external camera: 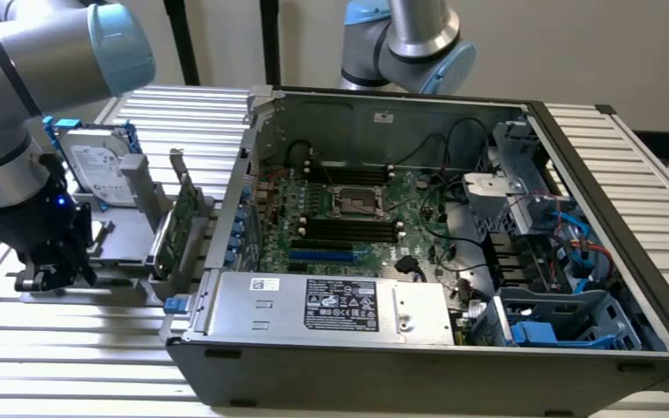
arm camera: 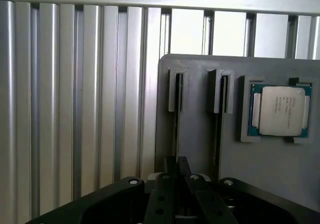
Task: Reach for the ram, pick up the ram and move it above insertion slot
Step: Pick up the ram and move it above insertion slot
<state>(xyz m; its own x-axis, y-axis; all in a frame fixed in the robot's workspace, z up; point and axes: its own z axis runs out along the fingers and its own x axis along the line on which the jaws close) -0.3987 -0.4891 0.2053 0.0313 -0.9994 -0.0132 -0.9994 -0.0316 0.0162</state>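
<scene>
Black end effector point(arm camera: 176, 165) sits low over a grey holder plate point(arm camera: 270, 174) that lies on a ribbed metal surface point(arm camera: 75, 108). Two slotted brackets stand on the plate ahead of the end effector: one bracket point(arm camera: 178, 88) straight ahead, the second bracket point(arm camera: 221, 91) just beside it. A thin dark strip point(arm camera: 176, 129) runs from the first bracket back to the end effector; stick or bare groove, cannot tell. A similar strip point(arm camera: 218, 134) runs from the second. Beyond that, further to the side, a processor chip point(arm camera: 281, 109) with silver lid and green edge lies flat in a recess.
</scene>
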